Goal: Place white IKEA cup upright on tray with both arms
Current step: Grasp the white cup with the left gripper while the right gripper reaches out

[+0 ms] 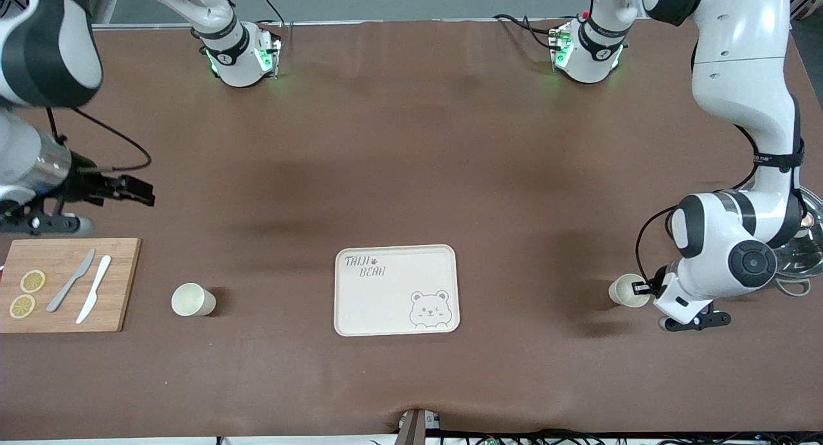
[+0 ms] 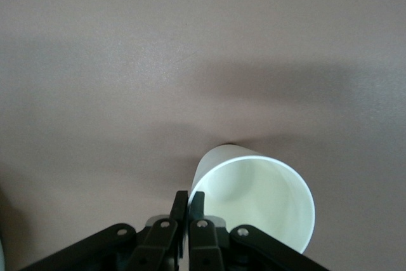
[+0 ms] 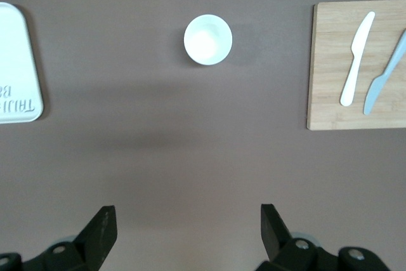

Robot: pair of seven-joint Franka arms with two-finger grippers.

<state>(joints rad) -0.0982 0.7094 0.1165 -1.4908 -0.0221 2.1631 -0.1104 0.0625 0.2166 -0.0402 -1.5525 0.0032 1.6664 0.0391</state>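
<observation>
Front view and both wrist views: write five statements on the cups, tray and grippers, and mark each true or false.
1. The left gripper is shut on the rim of a white cup. True.
2. A cup stands on the tray. False: the tray holds nothing; both cups are on the table.
3. The right gripper is open. True.
4. The second white cup lies between the cutting board and the tray. True.
5. The right gripper holds the white knife. False: both knives lie on the cutting board beside the lemon slices.
</observation>
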